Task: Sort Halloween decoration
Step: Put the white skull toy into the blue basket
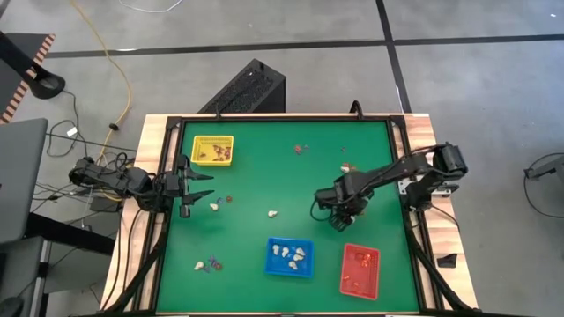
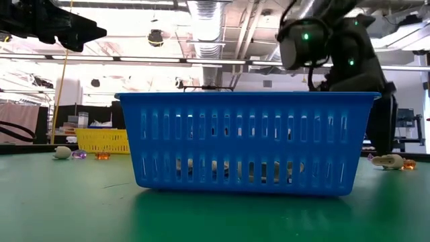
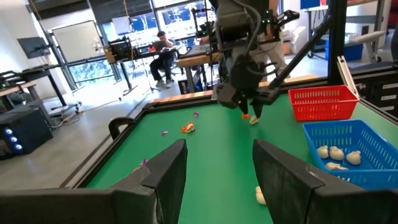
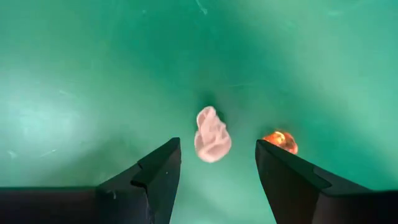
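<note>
A: Hovering low over the green bench (image 1: 282, 189), the right gripper (image 4: 214, 165) has its fingers spread apart and nothing between them is gripped. A whitish-cream trinket (image 4: 212, 134) lies on the felt in line with the gap, and an orange-red trinket (image 4: 280, 141) sits just beside it, near one finger.

B: Where on the bench is that?

A: Toward the right edge, about midway between the far and near edges; from above the right gripper (image 1: 339, 214) sits just beyond the red tray (image 1: 360, 270).

B: And the other arm?

A: The left gripper (image 1: 204, 187) waits at the left edge, fingers apart and empty, pointing across the bench.

B: The rest of the decoration?

A: Cream pieces lie in the blue tray (image 1: 290, 257) near the near edge. The yellow tray (image 1: 212, 151) by the far left corner holds dark and orange bits. Loose ones remain: a cream piece (image 1: 272, 213) near the middle, another (image 1: 214, 206) just ahead of the left gripper, a small cluster (image 1: 208, 263) toward the near left corner, and a few dark ones (image 1: 300, 149) by the far edge.
</note>
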